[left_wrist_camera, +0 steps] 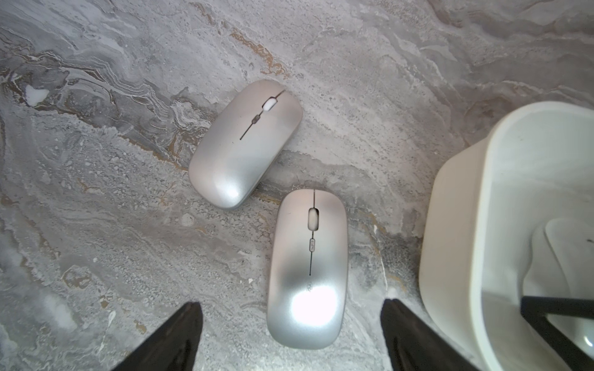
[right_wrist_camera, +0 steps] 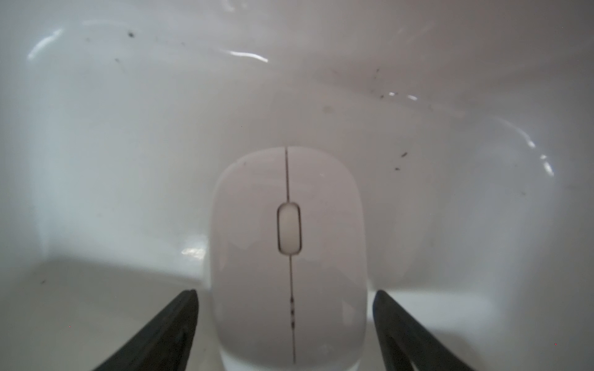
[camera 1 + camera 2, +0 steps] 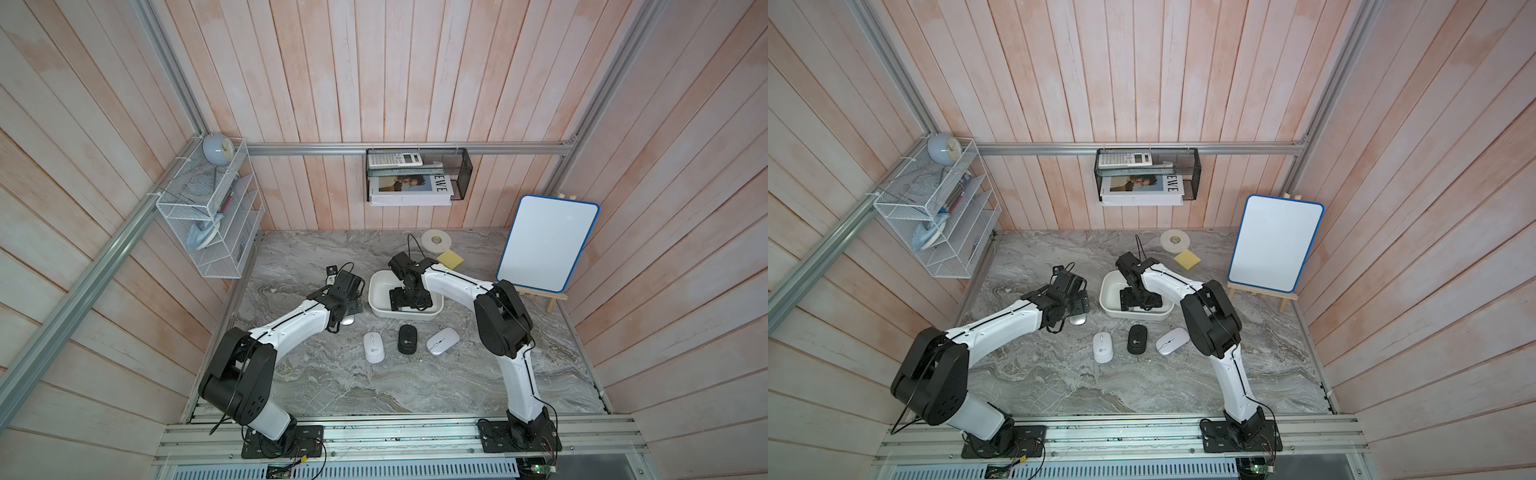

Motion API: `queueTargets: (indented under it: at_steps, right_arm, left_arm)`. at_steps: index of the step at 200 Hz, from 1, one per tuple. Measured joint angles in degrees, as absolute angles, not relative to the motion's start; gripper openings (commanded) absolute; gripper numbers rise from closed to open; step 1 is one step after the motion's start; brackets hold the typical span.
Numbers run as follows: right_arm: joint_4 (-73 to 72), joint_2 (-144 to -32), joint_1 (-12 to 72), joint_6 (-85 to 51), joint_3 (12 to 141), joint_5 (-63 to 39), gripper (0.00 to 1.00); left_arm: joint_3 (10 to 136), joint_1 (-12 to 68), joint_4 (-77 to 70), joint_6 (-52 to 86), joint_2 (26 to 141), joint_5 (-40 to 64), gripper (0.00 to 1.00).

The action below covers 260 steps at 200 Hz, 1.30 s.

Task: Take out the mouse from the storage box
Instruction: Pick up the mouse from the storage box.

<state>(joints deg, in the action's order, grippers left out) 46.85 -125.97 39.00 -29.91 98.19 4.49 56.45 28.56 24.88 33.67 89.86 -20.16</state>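
**Inside the storage box (image 3: 405, 314): white mouse (image 2: 289, 257) between your right gripper's (image 2: 285, 294) spread fingers**

Your right gripper reaches down into the box with its jaws wide. One black finger (image 2: 167, 327) stands on each side of the mouse's rear half, with a sliver of gap on both sides, so nothing is clamped. The mouse lies flat on the box floor, wheel up.

Your left gripper (image 1: 291, 302) hangs open above the marble tabletop (image 1: 96, 225) just beside the box. It straddles the near silver mouse (image 1: 307, 269) without touching it. A second silver mouse (image 1: 246, 144) lies angled just beyond. In both top views a black mouse (image 3: 407, 339) lies on the table in front of the box.
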Motion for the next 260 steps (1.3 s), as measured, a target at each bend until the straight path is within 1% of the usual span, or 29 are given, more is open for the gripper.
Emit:
queueTargets:
  at_steps: [15,39,88,109,145,165,213,227,260]
  right_arm:
    - [47.3,-126.5,39.0,-29.8,98.9,4.9,0.86]
    - [48.0,-127.4,39.0,-29.5,100.3,5.5,0.82]
    - [48.7,-128.8,39.0,-28.5,102.5,5.5,0.65]
    - [48.7,-128.7,39.0,-28.3,102.6,5.5,0.60]
    - [49.2,-128.3,39.1,-28.2,102.6,6.3,0.57]
    - [49.7,-127.9,39.1,-28.0,102.7,6.6,0.54]
    - [49.9,-126.9,39.1,-27.4,103.5,7.0,0.31]
    - [49.8,-126.8,39.1,-27.2,103.7,7.0,0.27]
    - [49.8,-126.8,39.1,-27.2,103.8,6.7,0.21]
  left_arm:
    - [56.4,28.6,24.9,33.6,89.9,-20.2,0.93]
    - [56.4,28.6,24.9,33.6,89.8,-20.3,0.93]
    - [56.4,28.6,24.9,33.6,89.3,-20.5,0.93]
    - [56.4,28.6,25.0,33.6,89.1,-20.9,0.93]
    - [56.4,28.6,25.2,33.6,89.1,-21.3,0.93]
    - [56.4,28.6,25.3,33.6,89.1,-21.3,0.93]
    - [56.4,28.6,25.8,33.5,88.7,-21.6,0.93]
    - [56.4,28.6,26.0,33.4,88.4,-21.7,0.93]
    - [56.4,28.6,26.2,33.4,88.3,-21.7,0.93]
